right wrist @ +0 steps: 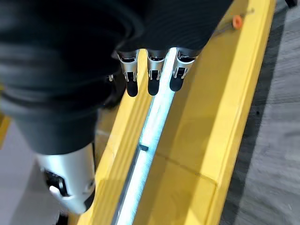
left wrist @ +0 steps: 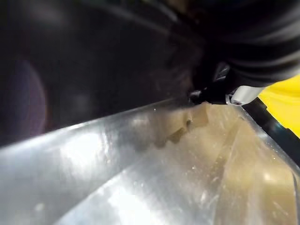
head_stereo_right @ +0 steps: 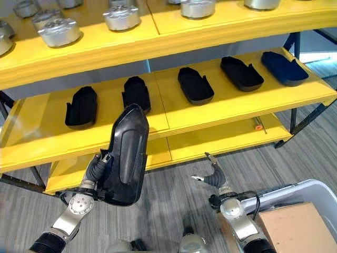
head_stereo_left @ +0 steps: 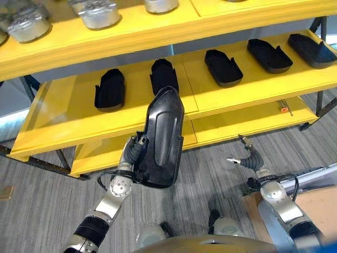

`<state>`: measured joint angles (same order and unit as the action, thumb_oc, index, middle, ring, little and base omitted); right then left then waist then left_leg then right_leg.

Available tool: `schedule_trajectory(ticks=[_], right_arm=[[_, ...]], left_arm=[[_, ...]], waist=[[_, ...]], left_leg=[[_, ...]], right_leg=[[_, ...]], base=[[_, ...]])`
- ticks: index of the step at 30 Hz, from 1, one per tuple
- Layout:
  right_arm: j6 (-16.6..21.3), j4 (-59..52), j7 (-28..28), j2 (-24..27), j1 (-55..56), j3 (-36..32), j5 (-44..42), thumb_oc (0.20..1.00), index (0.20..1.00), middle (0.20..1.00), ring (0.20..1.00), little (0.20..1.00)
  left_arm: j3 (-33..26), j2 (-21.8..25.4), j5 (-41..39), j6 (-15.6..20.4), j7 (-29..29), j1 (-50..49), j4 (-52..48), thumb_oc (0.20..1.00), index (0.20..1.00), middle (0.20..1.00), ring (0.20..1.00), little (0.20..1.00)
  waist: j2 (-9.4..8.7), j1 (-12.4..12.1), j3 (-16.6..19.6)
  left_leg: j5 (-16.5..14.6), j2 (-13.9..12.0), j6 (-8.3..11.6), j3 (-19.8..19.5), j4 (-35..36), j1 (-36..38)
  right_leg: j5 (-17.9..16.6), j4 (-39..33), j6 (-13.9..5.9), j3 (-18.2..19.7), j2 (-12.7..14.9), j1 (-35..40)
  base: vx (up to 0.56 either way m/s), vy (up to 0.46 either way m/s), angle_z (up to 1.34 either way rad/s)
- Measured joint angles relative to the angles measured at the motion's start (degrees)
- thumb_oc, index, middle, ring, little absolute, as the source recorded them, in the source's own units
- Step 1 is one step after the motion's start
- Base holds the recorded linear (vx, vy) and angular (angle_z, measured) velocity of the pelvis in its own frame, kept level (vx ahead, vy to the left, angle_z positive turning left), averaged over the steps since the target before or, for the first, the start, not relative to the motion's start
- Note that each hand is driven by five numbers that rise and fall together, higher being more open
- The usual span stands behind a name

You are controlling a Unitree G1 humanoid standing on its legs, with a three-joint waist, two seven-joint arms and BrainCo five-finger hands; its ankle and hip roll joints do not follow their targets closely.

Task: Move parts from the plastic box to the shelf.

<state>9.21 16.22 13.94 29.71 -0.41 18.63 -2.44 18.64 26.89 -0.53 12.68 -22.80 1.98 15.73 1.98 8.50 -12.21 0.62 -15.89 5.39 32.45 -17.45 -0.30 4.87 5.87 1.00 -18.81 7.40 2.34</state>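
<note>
Left hand: the left hand (head_stereo_left: 132,153) has its fingers curled round the near edge of a long black moulded plastic part (head_stereo_left: 162,138), holding it upright in front of the yellow shelf (head_stereo_left: 226,97), probably for placing.
Right hand: the right hand (head_stereo_left: 250,158) hangs empty, fingers relaxed.
Shelf row: five black parts (head_stereo_right: 195,85) already lie on the middle board.
Box: the grey plastic box (head_stereo_right: 310,190) is near right.

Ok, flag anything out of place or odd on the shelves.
One small stray: an orange-tipped tool lies alone on the lowest yellow shelf, near its right end, unlike anything else stored. The five black parts on the middle shelf sit in an orderly row. The left hand holds another black part.
</note>
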Motion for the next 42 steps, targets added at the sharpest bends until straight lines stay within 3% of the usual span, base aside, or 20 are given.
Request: schedule_trajectory(ticks=[3,4,6,8,9,10,11,13,14,15,16,17,18,19,21,24,26,27,31,42], right_arm=[[0.0,1.2,0.2,0.6,1.0,-0.1,0.3,1.0,1.0,1.0,1.0,1.0],[0.0,1.6,-0.1,0.6,1.7,0.1,0.5,1.0,1.0,1.0,1.0,1.0],[0.1,1.6,-0.4,0.9,4.1,-0.6,0.8,1.0,1.0,1.0,1.0,1.0],[0.3,1.6,-0.6,1.0,5.3,-2.0,1.7,1.0,1.0,1.0,1.0,1.0],[0.3,1.5,-1.0,2.4,5.8,-1.9,1.7,1.0,1.0,1.0,1.0,1.0],[0.0,2.8,-2.2,-0.3,6.6,0.8,1.9,1.0,1.0,1.0,1.0,1.0],[0.4,2.3,-2.7,-2.1,7.1,2.1,2.1,1.0,1.0,1.0,1.0,1.0],[0.3,1.0,-2.6,-2.3,7.1,-0.9,2.0,1.0,1.0,1.0,1.0,1.0],[0.2,-2.0,-2.7,-2.1,8.3,-1.9,2.1,1.0,1.0,1.0,1.0,1.0],[0.3,-4.2,-3.0,-2.9,6.8,-1.1,2.3,1.0,1.0,1.0,1.0,1.0],[0.4,-5.0,-3.2,-3.2,6.8,-0.7,2.5,1.0,1.0,1.0,1.0,1.0],[0.4,-5.2,-3.5,-3.9,7.0,-0.4,2.6,1.0,1.0,1.0,1.0,1.0],[0.3,-5.2,-3.5,-4.6,7.2,-0.4,2.7,1.0,1.0,1.0,1.0,1.0],[0.0,-5.4,-3.6,-5.2,6.8,0.2,2.8,1.0,1.0,1.0,1.0,1.0],[-0.1,-5.1,-3.6,-4.8,5.4,0.2,2.8,1.0,1.0,1.0,1.0,1.0],[-0.2,-5.6,-3.6,-3.8,2.5,1.4,2.9,1.0,1.0,1.0,1.0,1.0],[0.0,-5.6,-3.6,-1.8,3.0,0.9,3.9,1.0,1.0,1.0,1.0,1.0],[0.0,-5.5,-3.4,-1.5,4.2,-0.7,3.9,1.0,1.0,1.0,1.0,1.0],[0.2,-3.0,-4.1,-1.6,5.2,-0.1,3.9,1.0,1.0,1.0,1.0,1.0],[3.4,-4.4,-4.8,-0.9,3.8,0.7,7.3,1.0,1.0,1.0,1.0,1.0]], left_arm=[[0.3,0.2,0.0,0.2,-0.6,0.9,2.2,0.2,0.2,0.2,0.2,0.2],[-0.6,0.7,0.0,0.3,-0.7,-0.9,2.6,0.2,0.2,0.2,0.2,0.2],[-0.5,0.9,0.0,0.5,-0.6,-2.0,2.9,0.2,0.2,0.2,0.2,0.2],[-0.2,0.8,0.0,0.7,-0.5,-2.1,2.9,0.2,0.2,0.2,0.2,0.2],[-0.5,0.8,0.1,0.7,-0.5,-2.4,2.8,0.2,0.2,0.2,0.2,0.2],[-2.2,3.1,0.1,0.3,-0.9,-2.5,3.5,0.2,0.2,0.2,0.2,0.2],[-4.5,4.7,0.0,0.3,-1.6,-2.4,3.5,0.2,0.2,0.2,0.2,0.2],[-4.7,3.7,1.5,0.3,-1.3,-1.8,3.5,0.2,0.2,0.2,0.2,0.2],[-4.7,3.2,3.3,1.1,-1.5,-1.7,3.6,0.2,0.2,0.2,0.2,0.2],[-5.0,3.4,5.6,1.8,-2.5,-0.9,3.5,0.2,0.2,0.2,0.2,0.2],[-5.5,3.9,5.7,1.8,-2.6,-0.8,3.5,0.2,0.2,0.2,0.2,0.2],[-5.7,4.7,5.7,1.7,-2.7,-1.1,3.6,0.2,0.2,0.2,0.2,0.2],[-6.0,5.3,5.8,1.8,-2.7,-1.4,3.3,0.2,0.2,0.2,0.2,0.2],[-8.6,5.4,6.1,1.9,-3.8,-3.2,2.5,0.2,0.2,0.2,0.2,0.2],[-9.4,5.5,6.1,1.9,-4.6,-3.5,2.3,0.2,0.2,0.2,0.2,0.2],[-10.1,4.1,5.6,1.9,-4.6,-3.3,0.1,0.2,0.2,0.2,0.2,0.2],[-9.1,2.1,5.5,1.9,-3.8,-4.1,-5.5,0.2,0.2,0.2,0.2,0.2],[-8.0,0.3,5.5,1.9,-2.8,-3.6,-4.6,0.2,0.2,0.2,0.2,0.2],[-5.9,-1.2,5.5,1.9,-1.1,-4.0,-3.8,0.2,0.2,0.2,0.2,0.2],[-5.6,-1.3,2.1,0.9,-0.5,-7.7,-3.3,0.2,0.2,0.2,0.2,0.2]], waist=[[-0.55,0.3,-0.6],[-0.59,-0.2,-0.6],[-2.55,0.1,-0.8],[-2.11,-0.1,-0.3],[-0.72,0.4,0.5],[-3.24,-0.1,1.6],[-4.17,-0.7,2.4],[-3.52,-1.9,1.1],[-3.11,-2.9,1.2],[-2.66,-3.4,1.4],[-3.55,-3.5,1.3],[-3.61,-4.2,1.2],[-4.85,-4.9,1.4],[-4.94,-8.2,1.4],[-4.88,-8.9,1.3],[-2.86,-8.3,-0.1],[-3.33,-6.7,0.2],[-2.76,-4.3,0.6],[-2.09,-4.3,2.5],[-2.51,-5.1,3.5]], left_leg=[[1.7,-0.8,1.01,-2.2,13.6,2.9],[4.4,-3.8,1.59,-6.6,17.4,3.5],[7.3,-8.7,1.4,-9.4,16.1,2.1],[7.6,-8.8,1.41,-9.2,15.2,2.1],[7.5,-7.0,0.71,-9.4,15.5,3.5],[5.0,1.1,4.56,-7.5,17.5,7.4],[3.8,4.0,1.62,-7.1,18.9,8.6],[-3.8,6.3,-0.31,-6.5,10.9,6.8],[-7.7,8.1,-4.88,-6.3,7.4,5.9],[-9.7,10.1,-5.5,-5.8,7.1,4.8],[-9.7,11.1,-6.63,-5.4,7.7,5.0],[-8.9,11.4,-7.57,-5.0,9.2,5.1],[-8.3,12.3,-8.06,-4.9,9.9,5.5],[-6.7,12.2,-9.03,-2.1,13.9,6.2],[-6.0,14.6,-10.83,-2.2,17.1,6.4],[-5.2,15.1,-11.59,-3.4,19.6,6.7],[-5.6,18.5,-10.93,-6.1,20.4,7.3],[-5.0,19.7,-11.69,-10.0,21.1,7.3],[-4.7,19.2,-11.18,-11.0,20.3,7.5],[-5.0,18.1,-10.41,-11.1,20.3,8.4]], right_leg=[[0.4,0.4,-0.77,1.7,1.0,0.3],[1.8,3.0,-1.64,2.6,1.4,0.2],[5.9,9.5,-5.8,5.1,7.0,-0.3],[5.8,10.0,-8.3,5.9,9.1,0.0],[5.1,10.4,-11.99,6.8,11.1,0.1],[0.6,11.9,-12.36,7.9,17.8,-0.4],[3.2,10.1,-11.46,2.3,12.5,-0.4],[-5.4,6.9,-10.04,2.7,14.9,2.5],[-8.5,6.9,-7.52,2.1,17.2,2.8],[-23.3,4.2,-5.91,2.4,18.4,0.5],[-26.9,4.2,-6.59,2.5,19.0,-0.6],[-25.8,5.9,-8.75,2.3,19.1,-2.0],[-27.2,6.3,-8.56,1.5,18.3,-2.6],[-17.2,13.5,-9.25,-6.9,17.3,-6.2],[-14.1,16.6,-11.66,-10.4,15.9,-6.3],[-3.2,16.9,-12.15,-7.2,6.2,-7.1],[1.4,7.4,-6.78,-4.5,-3.8,-7.8],[-0.1,4.2,-4.4,1.4,-5.2,-7.1],[-2.6,-3.3,-0.25,1.9,-6.9,-2.9],[-4.2,-9.2,-0.58,-0.1,-8.3,1.1]], base=[[0.26,0.454,-0.18],[0.34,0.601,-0.47],[0.36,0.759,-0.33],[0.28,0.596,-0.13],[0.21,0.457,-0.36],[0.24,0.621,-0.16],[0.26,0.958,-0.11],[0.18,0.923,0.02],[0.09,0.547,-0.12],[0.1,0.663,-0.15],[0.05,0.52,-0.06],[0.03,0.488,0.0],[-0.03,0.194,-0.51],[-0.04,0.211,-0.43],[0.0,0.132,-0.17],[0.11,0.039,0.17],[0.16,-0.084,0.73],[0.14,-0.101,1.42],[0.08,-0.044,0.32],[0.07,-0.096,0.0]])
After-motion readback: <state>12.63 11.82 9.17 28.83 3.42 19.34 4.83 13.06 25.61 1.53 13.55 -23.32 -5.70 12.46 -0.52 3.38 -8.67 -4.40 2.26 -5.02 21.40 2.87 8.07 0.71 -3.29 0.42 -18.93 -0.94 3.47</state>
